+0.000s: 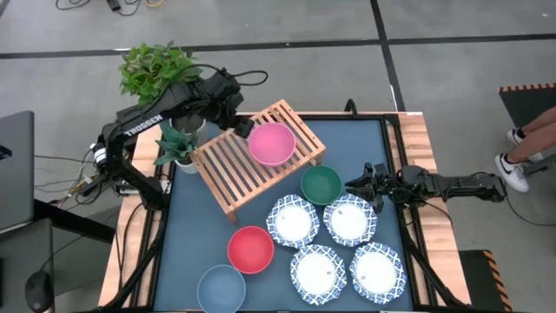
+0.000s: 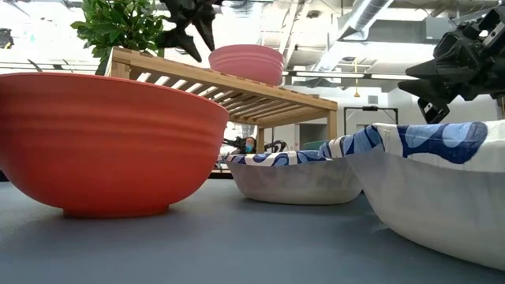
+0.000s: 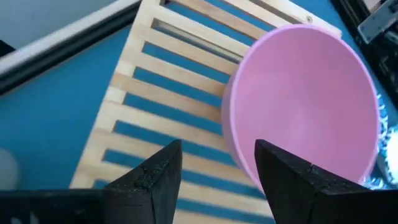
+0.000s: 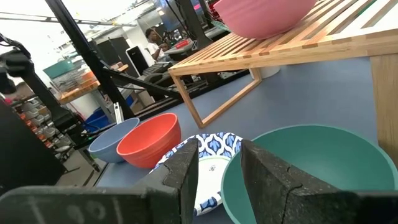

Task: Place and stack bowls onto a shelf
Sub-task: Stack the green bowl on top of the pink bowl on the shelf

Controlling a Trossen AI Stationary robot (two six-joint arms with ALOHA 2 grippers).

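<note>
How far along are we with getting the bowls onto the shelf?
Done: the pink bowl sits on the shelf. In hand: nothing; the left gripper hovers open beside it, and the right gripper is open by the green bowl. Left: green, red bowl, grey-blue bowl and four white dishes.

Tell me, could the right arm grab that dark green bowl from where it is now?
Probably yes. The right gripper hovers beside the dark green bowl, fingers apart, with nothing between them; the bowl's rim sits just ahead of its fingers.

Bare slats of the shelf [image 1: 228,169] lie clear beside the pink bowl [image 1: 272,143].
</note>
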